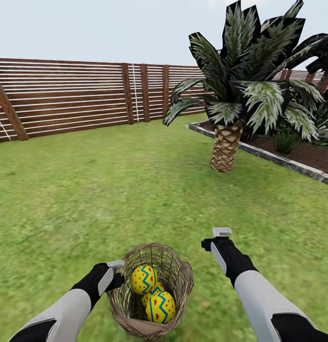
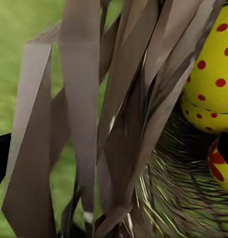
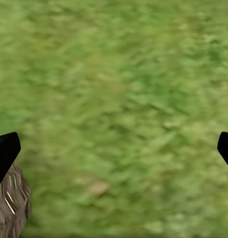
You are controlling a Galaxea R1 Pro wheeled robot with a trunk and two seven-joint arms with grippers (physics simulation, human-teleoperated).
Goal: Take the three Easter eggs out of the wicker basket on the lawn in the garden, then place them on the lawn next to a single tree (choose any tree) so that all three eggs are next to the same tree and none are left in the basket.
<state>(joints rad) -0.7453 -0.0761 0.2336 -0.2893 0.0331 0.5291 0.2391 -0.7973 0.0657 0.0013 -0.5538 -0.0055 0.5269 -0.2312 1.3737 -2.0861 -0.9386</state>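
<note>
The wicker basket (image 1: 135,319) stands on the lawn (image 1: 111,190) right in front of me. Three yellow Easter eggs (image 1: 144,279) with blue zigzags and red dots lie inside it. My left gripper (image 1: 115,265) is at the basket's left rim. In the left wrist view the left gripper (image 2: 113,151) is open, with the woven wall (image 2: 119,124) between its fingers and an egg (image 2: 215,74) just beyond. My right gripper (image 1: 221,232) hangs open over bare grass to the right of the basket; the right gripper (image 3: 114,148) has nothing between its fingers. The tree is in view.
A short palm with a scaly trunk (image 1: 225,147) stands ahead to the right, at the corner of a stone-edged planting bed (image 1: 277,159). A brown slatted fence (image 1: 78,95) closes the far side. Open grass lies between the basket and the fence.
</note>
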